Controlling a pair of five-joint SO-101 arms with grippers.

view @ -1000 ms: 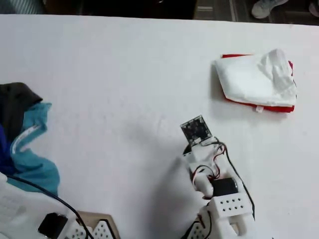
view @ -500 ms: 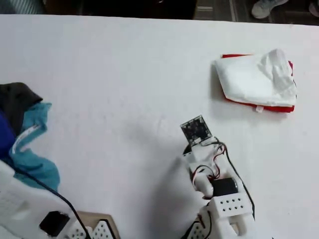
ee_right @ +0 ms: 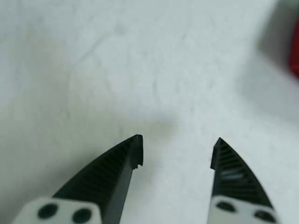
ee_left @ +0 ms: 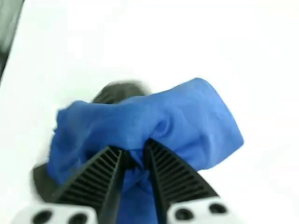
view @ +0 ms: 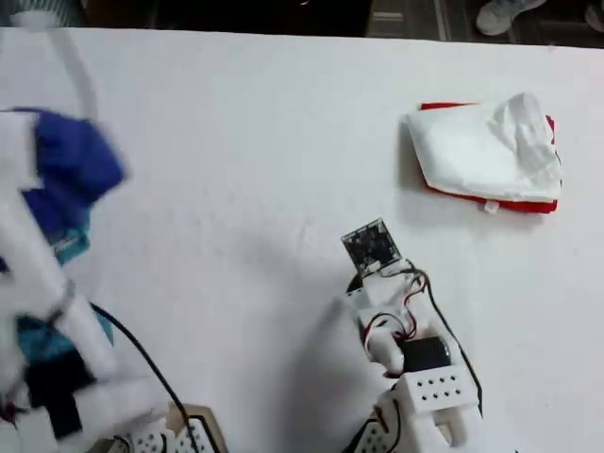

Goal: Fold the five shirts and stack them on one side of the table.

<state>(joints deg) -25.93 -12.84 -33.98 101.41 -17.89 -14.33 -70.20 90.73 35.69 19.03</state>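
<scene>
A blue shirt (view: 71, 160) hangs bunched above the table's left side, pinched in my left gripper (ee_left: 135, 154), which is shut on its fabric (ee_left: 154, 121). Under it lie a teal shirt (view: 57, 247) and a dark shirt (ee_left: 117, 88), partly hidden. At the far right rests a folded stack: a white shirt (view: 477, 149) on top of a red shirt (view: 528, 203). My right gripper (ee_right: 176, 150) stands open over bare table, its arm (view: 406, 330) at the front middle.
The white table (view: 255, 142) stretches between the left pile and the folded stack. A red edge (ee_right: 294, 51) of the stack shows in the right wrist view. A black cable (view: 142, 354) trails by the left arm's base.
My left arm has swung up and away from the front edge, lifting the blue shirt off the left pile. The right arm has stayed still.
</scene>
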